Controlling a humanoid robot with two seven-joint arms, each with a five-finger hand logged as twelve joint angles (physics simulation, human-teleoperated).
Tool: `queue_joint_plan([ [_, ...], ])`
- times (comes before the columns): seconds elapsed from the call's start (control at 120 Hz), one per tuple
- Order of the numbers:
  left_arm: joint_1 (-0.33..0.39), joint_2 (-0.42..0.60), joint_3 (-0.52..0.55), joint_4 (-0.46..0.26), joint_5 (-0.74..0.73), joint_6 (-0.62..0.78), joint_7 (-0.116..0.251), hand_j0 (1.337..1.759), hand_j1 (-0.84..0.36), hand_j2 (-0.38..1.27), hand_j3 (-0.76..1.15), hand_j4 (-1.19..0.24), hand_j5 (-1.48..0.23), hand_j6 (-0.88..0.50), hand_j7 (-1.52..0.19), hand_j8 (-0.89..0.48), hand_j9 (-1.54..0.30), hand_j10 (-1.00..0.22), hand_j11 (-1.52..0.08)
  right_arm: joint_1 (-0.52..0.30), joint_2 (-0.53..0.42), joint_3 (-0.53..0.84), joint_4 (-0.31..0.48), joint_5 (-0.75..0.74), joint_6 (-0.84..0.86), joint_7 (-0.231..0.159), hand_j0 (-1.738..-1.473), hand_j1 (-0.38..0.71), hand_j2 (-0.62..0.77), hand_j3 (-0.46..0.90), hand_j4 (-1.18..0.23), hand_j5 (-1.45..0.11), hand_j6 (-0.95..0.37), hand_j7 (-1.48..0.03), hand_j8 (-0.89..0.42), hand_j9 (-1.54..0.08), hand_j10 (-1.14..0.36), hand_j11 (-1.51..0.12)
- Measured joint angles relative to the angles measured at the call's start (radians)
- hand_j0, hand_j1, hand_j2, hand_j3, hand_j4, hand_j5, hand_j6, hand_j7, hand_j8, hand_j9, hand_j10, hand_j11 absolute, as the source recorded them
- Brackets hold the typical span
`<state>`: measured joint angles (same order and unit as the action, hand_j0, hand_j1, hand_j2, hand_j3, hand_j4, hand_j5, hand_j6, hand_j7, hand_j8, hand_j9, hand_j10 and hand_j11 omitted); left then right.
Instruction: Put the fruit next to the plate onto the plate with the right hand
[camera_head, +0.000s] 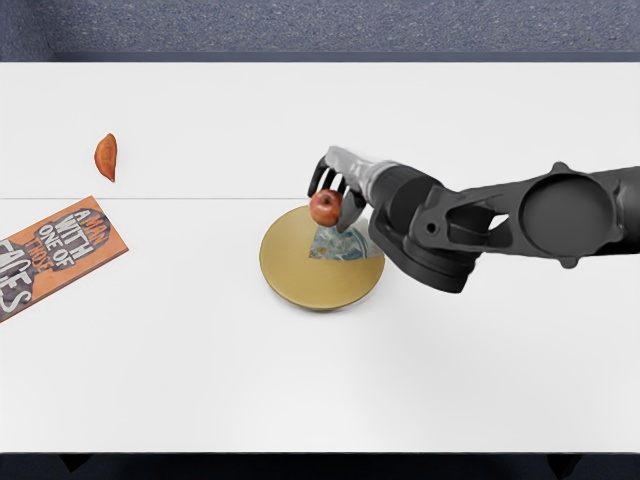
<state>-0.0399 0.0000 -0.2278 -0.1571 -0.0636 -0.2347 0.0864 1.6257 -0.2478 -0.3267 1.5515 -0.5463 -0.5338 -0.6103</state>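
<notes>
Plainly, a white worktop fills the view, with a strip of dark grey floor beyond its far edge. On it are one gold plate, one orange fruit wedge and one printed book, both well left of the plate. The right hand curls its fingers around one red apple at the plate's far rim; whether the apple touches the plate cannot be told.

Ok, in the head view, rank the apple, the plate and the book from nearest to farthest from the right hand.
1. apple: gripped in the right hand, above the plate's far rim.
2. plate: directly beneath the hand.
3. book: at the picture's far left.
</notes>
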Motion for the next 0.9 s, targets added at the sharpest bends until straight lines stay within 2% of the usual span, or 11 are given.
queue_joint_plan([
  [0.325, 0.0, 0.0, 0.001, 0.0, 0.001, 0.0, 0.0, 1.658, 0.35, 0.0, 0.0, 0.0, 0.0, 0.0, 0.0, 0.0, 0.0, 0.0, 0.0, -0.019, 0.038, -0.001, -0.019, -0.001, -0.003, 0.0, -1.657, 0.26, 0.14, 0.0, -0.59, -0.79, -0.46, -0.78, -0.51, -0.79, -0.59, -0.8],
  [0.45, 0.0, 0.0, 0.001, 0.0, 0.0, 0.0, 0.0, 1.658, 0.35, 0.0, 0.0, 0.0, 0.0, 0.0, 0.0, 0.0, 0.0, 0.0, 0.0, -0.018, 0.039, 0.002, -0.019, -0.005, -0.003, 0.0, -1.658, -0.01, 0.08, 0.0, -0.32, -0.44, -0.25, -0.43, -0.28, -0.44, -0.32, -0.44],
  [0.6, 0.0, 0.0, 0.001, 0.0, 0.001, 0.0, 0.0, 1.658, 0.35, 0.0, 0.0, 0.0, 0.0, 0.0, 0.0, 0.0, 0.0, 0.0, 0.0, -0.018, 0.038, 0.02, -0.014, 0.001, 0.001, 0.0, -1.658, -0.19, 0.04, 0.0, -0.16, -0.21, -0.12, -0.21, -0.14, -0.21, -0.16, -0.21],
  [0.792, 0.0, 0.0, 0.001, 0.0, 0.001, 0.0, 0.0, 1.658, 0.35, 0.0, 0.0, 0.0, 0.0, 0.0, 0.0, 0.0, 0.0, 0.0, 0.0, -0.118, -0.043, 0.267, 0.056, 0.021, 0.036, -0.001, -1.658, -0.29, 0.01, 0.0, -0.06, -0.08, -0.05, -0.08, -0.05, -0.08, -0.06, -0.08],
  [0.842, 0.0, 0.0, 0.001, 0.0, 0.001, 0.0, 0.0, 1.658, 0.35, 0.0, 0.0, 0.0, 0.0, 0.0, 0.0, 0.0, 0.0, 0.0, 0.0, -0.157, -0.08, 0.344, 0.066, 0.044, 0.094, -0.001, -1.658, -0.3, 0.01, 0.0, -0.05, -0.06, -0.04, -0.06, -0.04, -0.06, -0.05, -0.06],
  [0.9, 0.0, 0.0, 0.001, 0.0, 0.002, 0.0, 0.0, 1.658, 0.35, 0.0, 0.0, 0.0, 0.0, 0.0, 0.0, 0.0, 0.0, 0.0, 0.0, -0.241, -0.114, 0.474, 0.072, 0.065, 0.208, -0.001, -1.658, -0.31, 0.01, 0.0, -0.04, -0.05, -0.03, -0.05, -0.03, -0.05, -0.04, -0.05],
])
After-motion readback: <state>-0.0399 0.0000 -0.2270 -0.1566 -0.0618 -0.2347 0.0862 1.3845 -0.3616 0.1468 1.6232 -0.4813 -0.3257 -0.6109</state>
